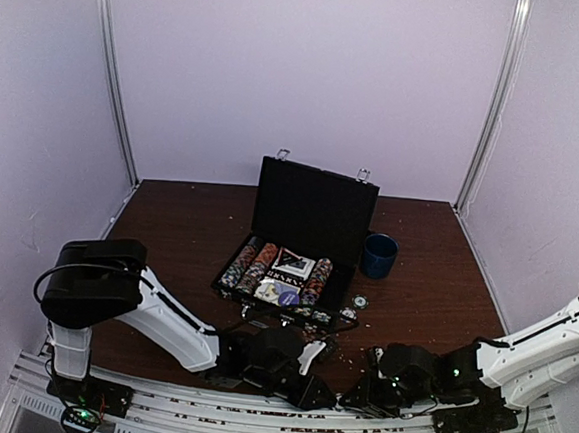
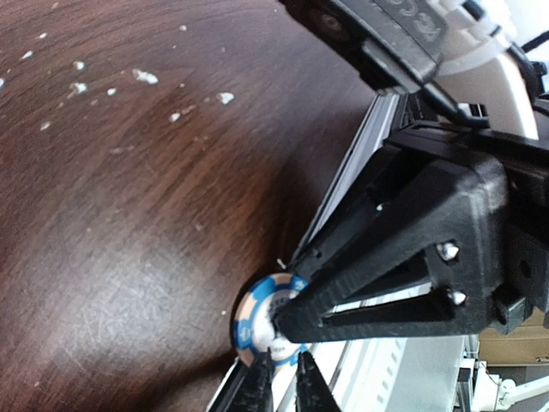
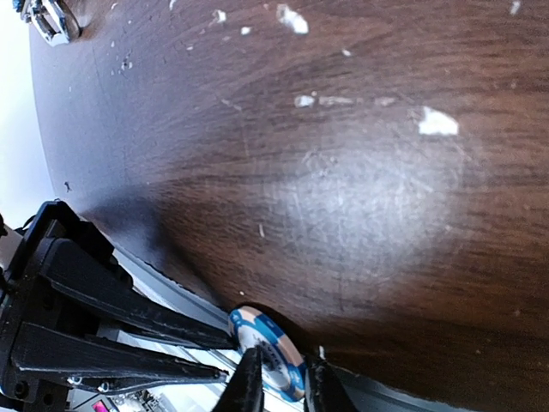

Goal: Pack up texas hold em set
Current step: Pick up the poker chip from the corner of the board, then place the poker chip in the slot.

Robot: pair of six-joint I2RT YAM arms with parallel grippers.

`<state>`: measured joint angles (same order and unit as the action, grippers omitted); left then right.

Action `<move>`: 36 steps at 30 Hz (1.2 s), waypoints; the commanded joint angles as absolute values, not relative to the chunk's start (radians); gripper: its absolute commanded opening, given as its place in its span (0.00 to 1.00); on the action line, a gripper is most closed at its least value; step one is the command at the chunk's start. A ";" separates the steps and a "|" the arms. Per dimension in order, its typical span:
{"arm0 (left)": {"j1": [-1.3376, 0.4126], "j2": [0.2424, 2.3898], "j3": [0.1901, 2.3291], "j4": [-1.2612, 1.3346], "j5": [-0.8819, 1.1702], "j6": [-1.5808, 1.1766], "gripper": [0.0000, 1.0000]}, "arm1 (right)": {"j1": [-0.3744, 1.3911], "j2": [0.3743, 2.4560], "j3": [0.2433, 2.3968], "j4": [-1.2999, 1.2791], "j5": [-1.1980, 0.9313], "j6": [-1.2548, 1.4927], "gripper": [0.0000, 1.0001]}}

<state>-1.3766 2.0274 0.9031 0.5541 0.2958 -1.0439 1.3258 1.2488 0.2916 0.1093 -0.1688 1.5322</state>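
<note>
- Tabletop (image 1: 167, 237), near edge: left pincer (image 2: 283, 384) is open beside a blue-white poker chip (image 2: 253, 318).
- Right pincer (image 3: 285, 384) straddles the same chip; whether it is clamped is unclear.
- Open briefcase (image 1: 315, 214) sits mid-tabletop, well apart.

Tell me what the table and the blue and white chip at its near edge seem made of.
The table: wood or wood-look laminate, dark brown, semi-gloss; grain streaks and a soft glare show. The chip: probably plastic or clay composite, matte; solid blue and white edge blocks.
</note>
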 commanded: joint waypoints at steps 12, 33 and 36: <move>-1.357 1.827 0.765 0.504 0.102 -0.961 0.27 | 1.185 1.086 0.400 -0.064 -0.062 1.280 0.00; -1.215 1.653 0.652 0.370 -0.005 -0.954 0.48 | 0.857 1.595 1.028 -0.471 0.045 0.264 0.00; -1.215 1.654 0.655 0.362 -0.011 -0.951 0.48 | 0.856 1.663 1.094 -0.483 0.050 0.199 0.00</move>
